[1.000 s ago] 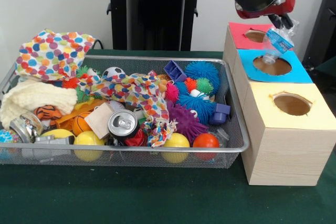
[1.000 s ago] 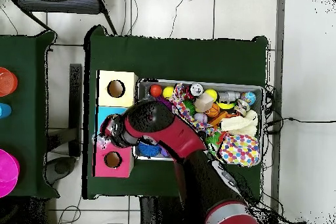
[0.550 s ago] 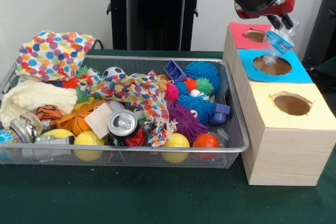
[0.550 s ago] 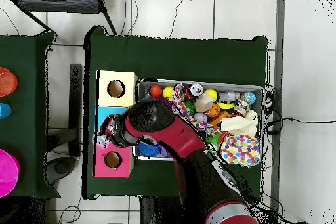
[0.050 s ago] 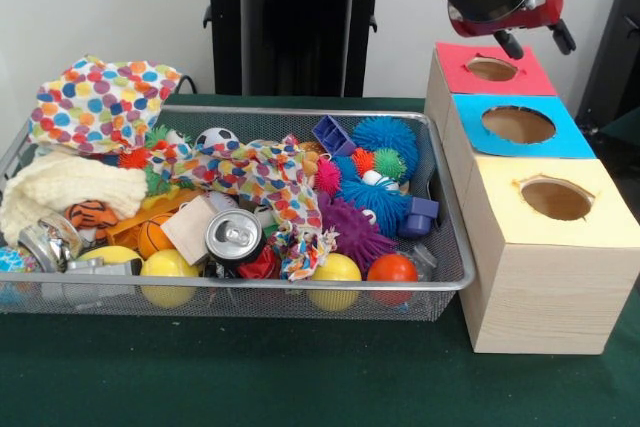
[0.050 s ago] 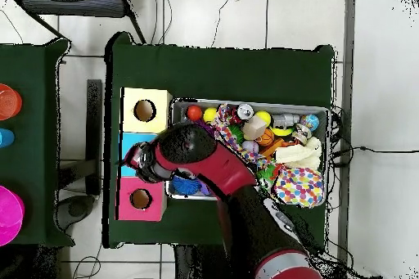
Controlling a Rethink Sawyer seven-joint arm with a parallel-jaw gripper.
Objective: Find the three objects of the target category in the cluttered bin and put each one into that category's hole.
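Gone from the claw (image 5: 535, 43) is the clear bottle with the blue label that hung there a moment ago; it no longer shows anywhere, presumably down the blue box's hole (image 5: 518, 124). Now the claw hangs spread and empty between the red box (image 5: 490, 69) and the blue one. Next comes a lift clear of the boxes, then back to the bin (image 5: 240, 292) on the green bench (image 5: 300, 377), where a soda can (image 5: 233, 236) lies on top.

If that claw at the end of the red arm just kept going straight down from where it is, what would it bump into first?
Most likely the blue-topped box or its round hole. The gripper, open and empty, hangs above the row of boxes, near the seam with the red-topped box. Depth is hard to judge, so it might meet that one instead.
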